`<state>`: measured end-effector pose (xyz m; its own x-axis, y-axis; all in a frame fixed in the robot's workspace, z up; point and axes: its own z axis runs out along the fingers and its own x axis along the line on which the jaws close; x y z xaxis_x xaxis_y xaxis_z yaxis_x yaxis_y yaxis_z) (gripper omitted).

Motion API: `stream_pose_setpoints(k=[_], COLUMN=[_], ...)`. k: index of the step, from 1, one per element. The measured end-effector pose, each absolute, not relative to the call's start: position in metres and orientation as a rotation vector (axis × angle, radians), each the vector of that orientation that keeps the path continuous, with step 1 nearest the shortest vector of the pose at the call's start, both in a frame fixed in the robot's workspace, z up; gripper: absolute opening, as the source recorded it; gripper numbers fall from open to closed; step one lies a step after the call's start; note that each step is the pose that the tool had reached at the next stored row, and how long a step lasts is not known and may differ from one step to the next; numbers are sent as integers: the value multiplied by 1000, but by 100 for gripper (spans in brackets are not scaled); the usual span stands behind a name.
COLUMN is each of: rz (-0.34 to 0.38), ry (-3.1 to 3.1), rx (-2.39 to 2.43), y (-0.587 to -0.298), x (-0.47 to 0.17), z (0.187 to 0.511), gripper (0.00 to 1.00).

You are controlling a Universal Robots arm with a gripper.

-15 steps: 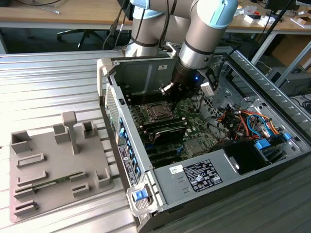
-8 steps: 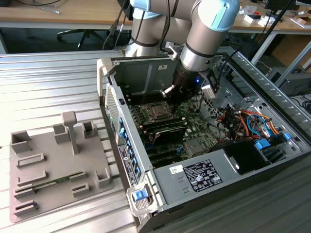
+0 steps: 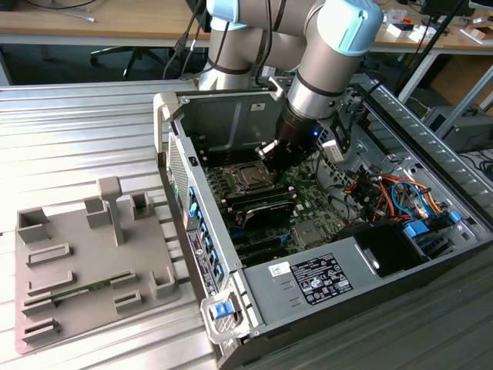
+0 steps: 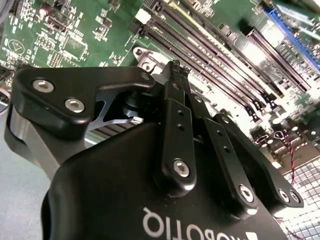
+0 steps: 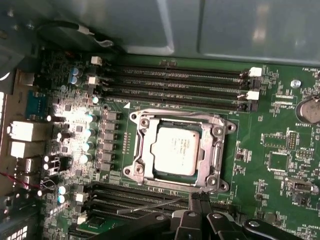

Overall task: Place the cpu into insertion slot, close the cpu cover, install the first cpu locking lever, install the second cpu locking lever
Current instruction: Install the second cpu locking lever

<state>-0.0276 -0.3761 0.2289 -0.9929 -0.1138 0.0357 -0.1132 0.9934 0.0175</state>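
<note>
The cpu [image 5: 176, 150] is lying seated in the insertion slot [image 5: 207, 159], with the cpu cover [image 5: 216, 145] framing it. The gripper [image 5: 199, 196] is hovering just beside the slot's edge — fingers pressed together, holding nothing — seemingly working a lever there

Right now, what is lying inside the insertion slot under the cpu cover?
The cpu sits in the insertion slot, its silver face showing through the cut-out of the lowered cpu cover. The cover's frame hides the chip's edges and the contacts beneath.
</note>
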Motion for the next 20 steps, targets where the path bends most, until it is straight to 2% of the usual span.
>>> stream_pose_setpoints(k=[6, 20], rz=[-25, -24], ry=[-3100, -3102], rx=[176, 177], y=[-383, -379], x=[-28, -43], z=[226, 216], gripper=[11, 11])
